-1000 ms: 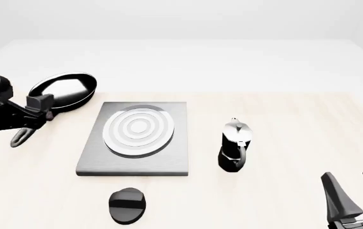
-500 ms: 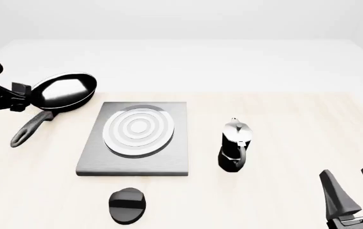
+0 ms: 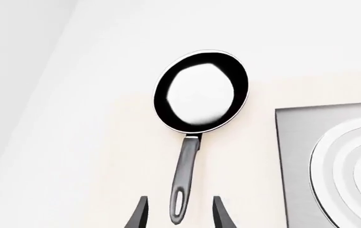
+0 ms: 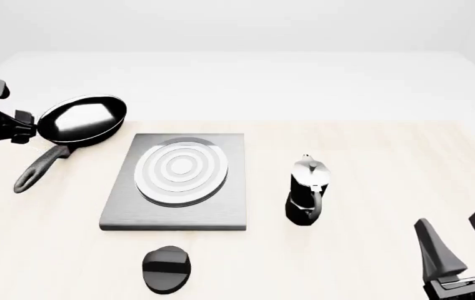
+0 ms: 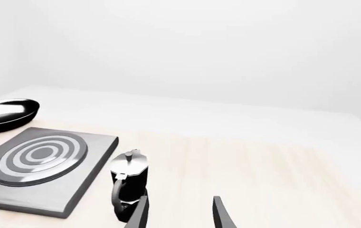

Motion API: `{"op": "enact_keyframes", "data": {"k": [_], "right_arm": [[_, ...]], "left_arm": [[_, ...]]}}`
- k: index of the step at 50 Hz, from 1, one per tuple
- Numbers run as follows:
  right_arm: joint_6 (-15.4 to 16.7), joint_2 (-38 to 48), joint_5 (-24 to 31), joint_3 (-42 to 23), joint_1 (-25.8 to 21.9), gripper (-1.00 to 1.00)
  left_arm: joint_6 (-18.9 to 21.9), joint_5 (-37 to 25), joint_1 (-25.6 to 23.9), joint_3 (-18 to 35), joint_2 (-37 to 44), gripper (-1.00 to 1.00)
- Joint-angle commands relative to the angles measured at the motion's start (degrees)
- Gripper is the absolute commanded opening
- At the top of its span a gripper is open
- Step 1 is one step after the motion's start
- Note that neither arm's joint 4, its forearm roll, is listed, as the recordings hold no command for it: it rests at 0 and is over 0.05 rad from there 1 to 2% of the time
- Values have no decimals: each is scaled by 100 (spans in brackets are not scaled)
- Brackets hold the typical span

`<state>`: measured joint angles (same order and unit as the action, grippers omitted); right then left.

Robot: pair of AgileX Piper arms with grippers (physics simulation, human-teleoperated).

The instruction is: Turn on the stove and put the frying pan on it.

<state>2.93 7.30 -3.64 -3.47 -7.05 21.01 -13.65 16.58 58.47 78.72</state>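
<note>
Left pincer (image 3: 179, 216), tips spread wide, holds nothing, lined up over the handle end. Frying pan (image 4: 83, 120) lies on the worktop (image 4: 371, 162), far left, just beside the stove (image 4: 177, 181). Rigid, probably bowl-heavy, slick; grip the handle (image 4: 39, 169). Knob (image 4: 167, 269) near front edge. Moka pot (image 4: 307, 190) stands right, clear of the path. Right pincer (image 4: 462, 262) open, empty.

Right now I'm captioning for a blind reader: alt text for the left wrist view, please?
A black frying pan lies on the pale table, its long handle pointing toward the open left gripper. The grey stove sits beside it.
</note>
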Motion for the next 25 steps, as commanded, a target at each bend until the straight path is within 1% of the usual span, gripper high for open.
{"op": "enact_keyframes", "data": {"k": [1,3,4,7,25], "right_arm": [[75,245,-186,-21,2,100],[82,263,-192,-34,1,100],[92,281,-193,-56,0,100],[113,318,-222,-72,-9,100],[226,687,-502,-135,-99,100]], "left_arm": [[118,285,226,224,695,100],[108,298,235,248,742,100],[168,353,262,245,810,100],[135,409,264,275,921,100],[129,922,209,63,1440,100]]}}
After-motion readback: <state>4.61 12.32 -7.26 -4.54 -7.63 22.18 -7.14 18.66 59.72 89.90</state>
